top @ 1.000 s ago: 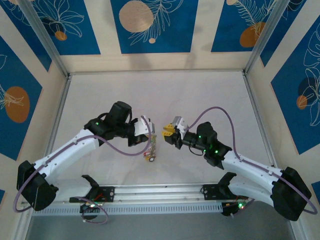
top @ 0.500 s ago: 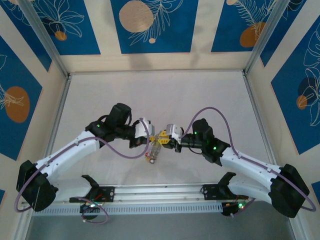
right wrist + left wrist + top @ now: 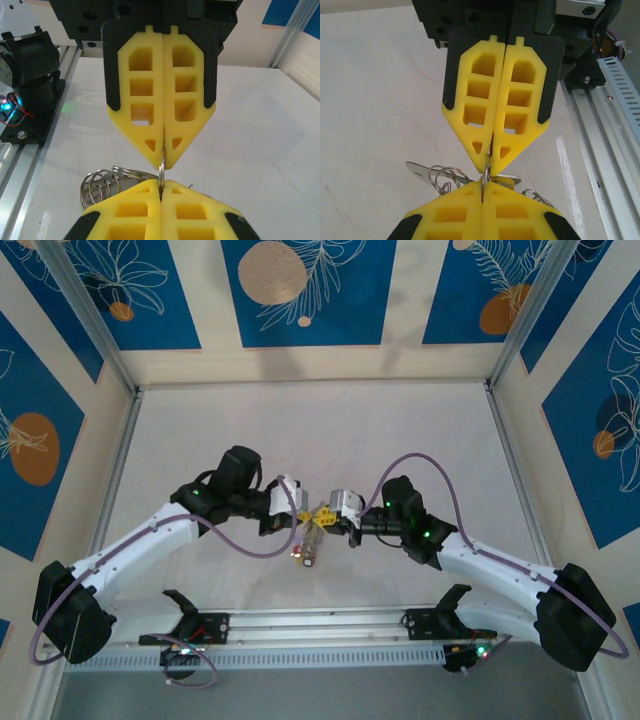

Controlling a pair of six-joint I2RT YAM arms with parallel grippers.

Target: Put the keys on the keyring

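Two pincers met tip to tip over the middle of the surface (image 3: pixel 250 430). We saw the left pincer (image 3: pixel 313 511) with its yellow fingers pressed fully together, nipping the thin grey wire of the keyring (image 3: pixel 486 175) at their very points. The right pincer (image 3: pixel 331 512) faced it, likewise closed tight on the same wire, so that a short stretch of ring ran straight from one pair of tips into the other. Just behind the fingertips sat a cluster of small coiled rings (image 3: pixel 100 187) and silver keys (image 3: pixel 420 171), hanging from the keyring. From above, that bunch dangled from the meeting point toward the near rail (image 3: pixel 320 620), a red tag (image 3: pixel 297 554) at its lower end. Whether it touched the surface we could not tell.
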